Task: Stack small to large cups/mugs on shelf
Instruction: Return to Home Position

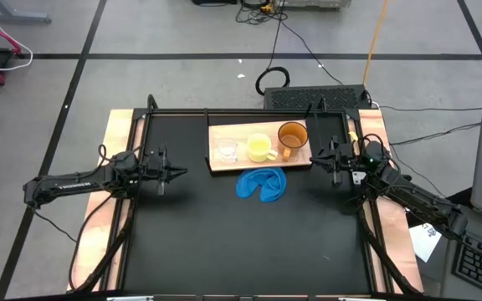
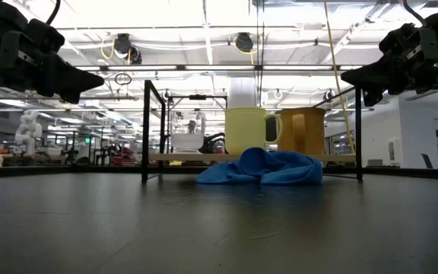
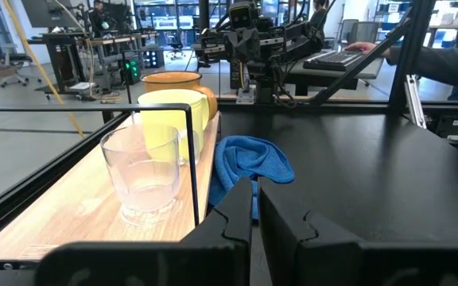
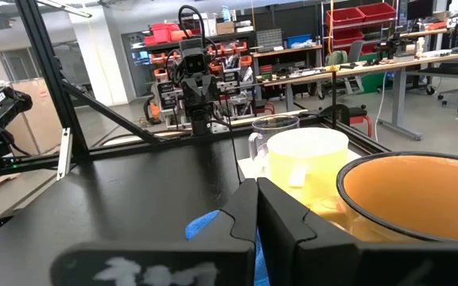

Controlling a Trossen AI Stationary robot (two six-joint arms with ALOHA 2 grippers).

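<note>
Three vessels stand upright in a row on the light-wood shelf [image 1: 258,157] at the table's far side: a small clear plastic cup [image 1: 226,150] at the left, a yellow mug [image 1: 260,149] in the middle, an orange-brown mug [image 1: 293,137] at the right. They also show in the left wrist view: the clear cup [image 3: 141,175], the yellow mug [image 3: 173,119], the orange-brown mug [image 3: 177,81]. My left gripper [image 1: 180,172] is shut and empty, left of the shelf, above the table. My right gripper [image 1: 314,160] is shut and empty, just right of the shelf.
A crumpled blue cloth [image 1: 263,184] lies on the black table against the shelf's near edge. A black metal frame [image 1: 153,113] runs around the table and past the shelf's corners. A person's sleeve [image 3: 444,59] shows at a keyboard beyond the table.
</note>
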